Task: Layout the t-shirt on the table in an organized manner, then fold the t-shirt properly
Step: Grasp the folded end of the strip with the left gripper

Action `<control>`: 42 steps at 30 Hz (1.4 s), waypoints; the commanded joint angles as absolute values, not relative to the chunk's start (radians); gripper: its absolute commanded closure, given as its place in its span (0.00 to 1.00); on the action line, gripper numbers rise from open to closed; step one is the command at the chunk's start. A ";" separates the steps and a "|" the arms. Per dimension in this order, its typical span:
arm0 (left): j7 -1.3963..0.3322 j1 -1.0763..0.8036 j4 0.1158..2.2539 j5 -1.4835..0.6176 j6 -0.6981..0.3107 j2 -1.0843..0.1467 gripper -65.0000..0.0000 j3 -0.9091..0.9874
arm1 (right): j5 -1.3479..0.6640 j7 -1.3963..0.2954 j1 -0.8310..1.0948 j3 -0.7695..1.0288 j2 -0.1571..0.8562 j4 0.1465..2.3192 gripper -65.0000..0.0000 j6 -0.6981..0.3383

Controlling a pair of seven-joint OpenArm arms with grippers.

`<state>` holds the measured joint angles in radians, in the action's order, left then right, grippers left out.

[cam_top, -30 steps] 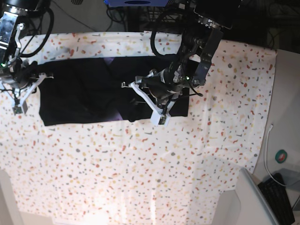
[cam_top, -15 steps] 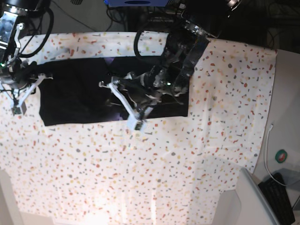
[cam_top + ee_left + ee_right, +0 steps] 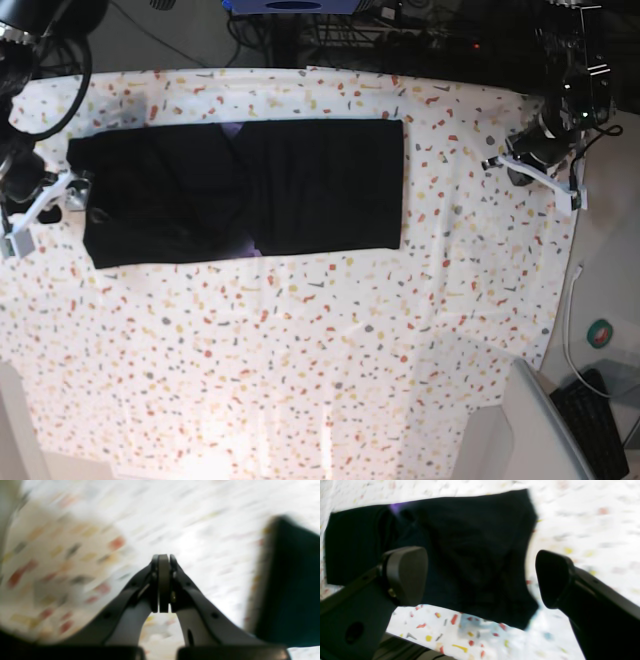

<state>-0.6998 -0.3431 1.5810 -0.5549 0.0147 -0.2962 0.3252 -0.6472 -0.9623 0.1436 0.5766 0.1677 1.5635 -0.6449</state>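
The black t-shirt (image 3: 300, 185) lies on the speckled table (image 3: 300, 350) as a long flat rectangle. Slivers of purple print show at a fold near its middle. At the shirt's left end my right gripper (image 3: 45, 205) stands open. In the right wrist view its two black fingers (image 3: 405, 575) are spread wide above the t-shirt (image 3: 470, 555) with nothing between them. Far off by the table's right edge is my left gripper (image 3: 535, 170), well apart from the shirt. The left wrist view shows this gripper (image 3: 163, 560) shut on nothing, with a corner of the t-shirt (image 3: 287, 585) at the right.
The white cloth cover hangs over the table's right edge (image 3: 575, 200). Beyond that edge lie a white cable (image 3: 570, 320), a keyboard (image 3: 595, 420) and a grey object (image 3: 540, 420). Dark equipment and cables (image 3: 330, 30) stand behind the table.
My left arm has drawn back from the shirt's middle to the table's right edge and its gripper has shut. My right gripper has opened beside the shirt's left end. The shirt now lies flat.
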 commanded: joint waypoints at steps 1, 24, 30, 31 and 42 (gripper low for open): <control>-0.679 -0.335 1.581 -0.567 0.005 -0.305 1.00 0.334 | -0.656 -0.946 0.102 0.581 0.186 1.521 0.00 -0.671; -0.467 -0.205 1.316 -0.305 0.005 -0.205 1.00 0.008 | -0.659 -0.898 -0.073 0.492 0.271 0.970 0.05 -0.698; -0.464 -0.154 1.271 -0.300 0.005 -0.182 1.00 -0.073 | -0.659 -0.898 -0.053 0.484 0.245 0.970 0.05 -0.698; -0.464 -0.150 1.271 -0.302 0.005 -0.174 1.00 -0.081 | -0.659 -0.898 -0.051 0.484 0.243 0.970 0.05 -0.698; -0.469 -0.113 1.273 -0.295 0.005 -0.134 1.00 -0.090 | -0.659 -0.941 -0.058 0.484 0.245 0.964 0.36 -0.698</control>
<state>-0.4183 -0.1059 1.2720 -0.2722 0.0292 -0.1402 -0.0803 -0.6800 -0.9085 -0.0574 0.4885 0.2352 0.9630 -0.7002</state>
